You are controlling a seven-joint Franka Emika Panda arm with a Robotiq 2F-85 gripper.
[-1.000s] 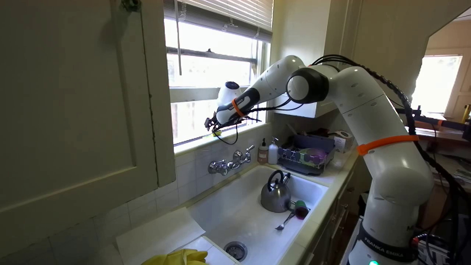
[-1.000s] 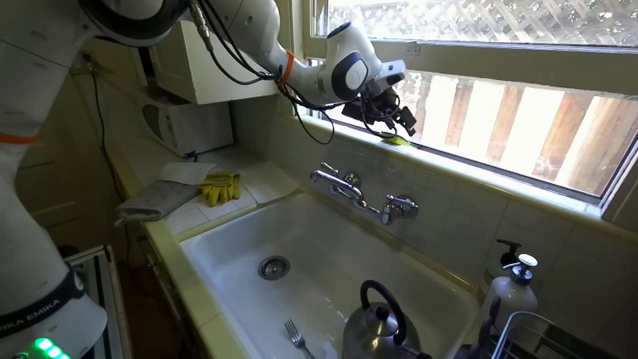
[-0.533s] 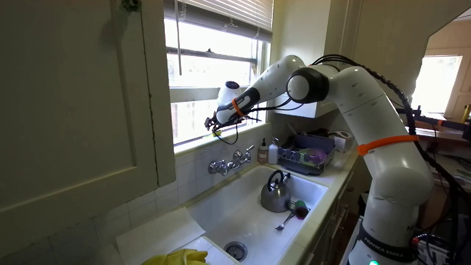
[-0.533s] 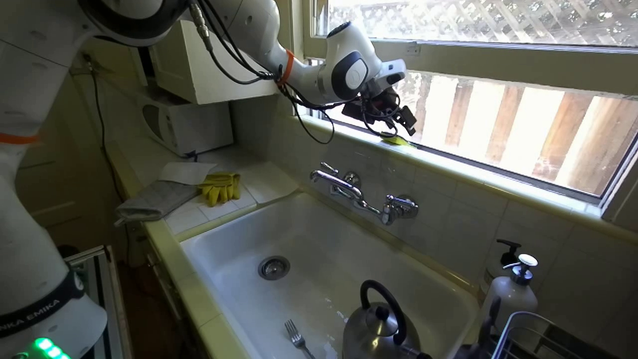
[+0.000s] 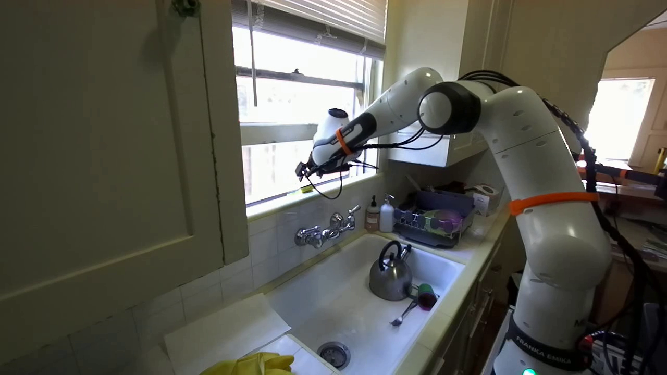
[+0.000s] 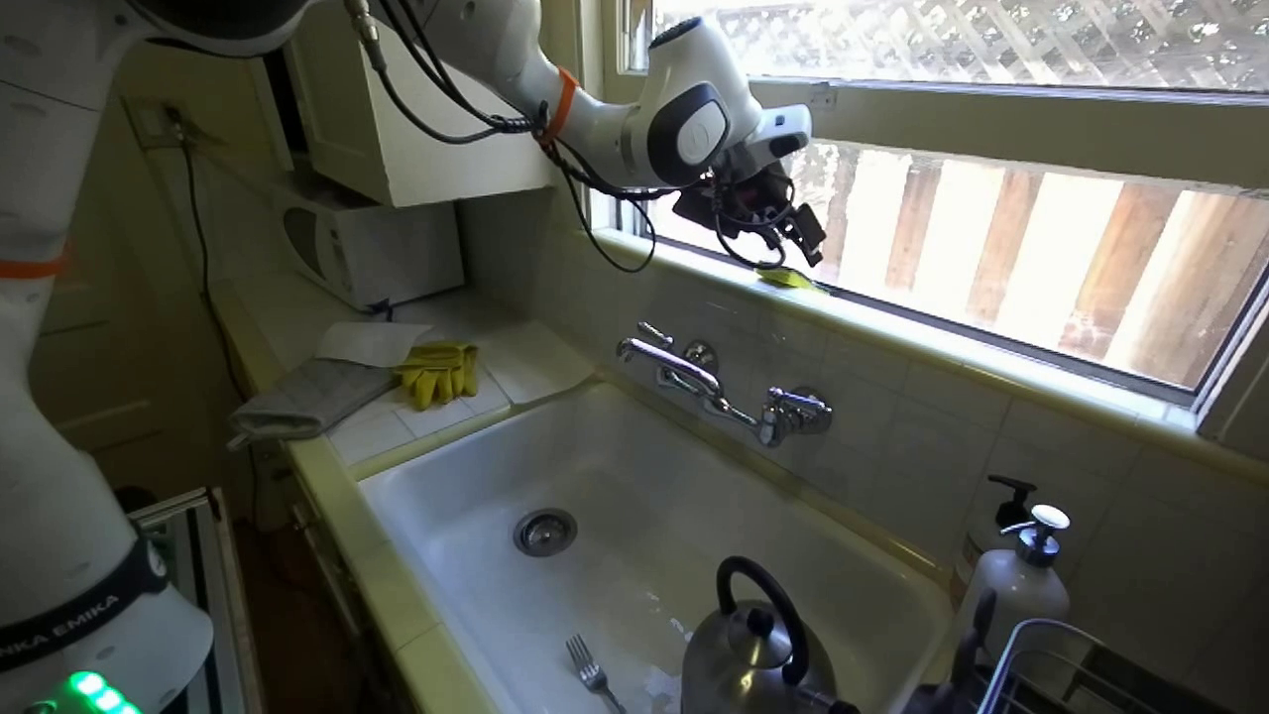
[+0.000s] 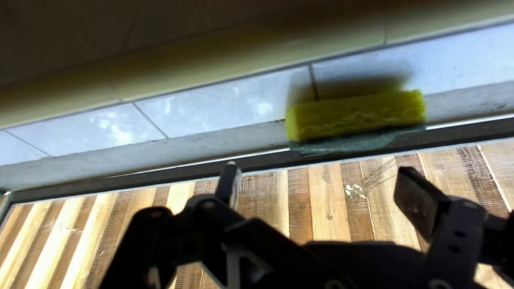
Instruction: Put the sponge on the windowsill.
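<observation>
The pincer (image 7: 318, 168) is held above the windowsill (image 7: 217, 102); its two fingers (image 7: 415, 200) are set wide apart, with wooden fence boards (image 7: 329, 204) seen between them in the wrist view; the sponge (image 7: 355, 116) is placed on the windowsill, apart from the fingers; it is shown as a yellow block with a thin greenish layer on the side nearest the dark window frame (image 7: 261, 162); whether it is laid flat or stood on edge cannot be told; in both exterior views it is seen just below the pincer. Beneath the windowsill, a chrome tap (image 6: 706, 385) is fixed to the tiled wall (image 6: 912, 426) over a white sink (image 6: 615, 555); in an exterior view, a steel kettle (image 5: 391, 281) is stood upright in the sink, beside a fork (image 5: 405, 312) and a green and dark red cup (image 5: 426, 298); the round drain (image 5: 334, 355) is set near the opposite end of the sink; on the worktop (image 6: 273, 307), yellow gloves (image 6: 439, 375) and a grey cloth (image 6: 317, 397) are laid side by side; past the kettle, a dish rack (image 5: 424, 238) and two pump bottles (image 5: 386, 216) are stood close together.
</observation>
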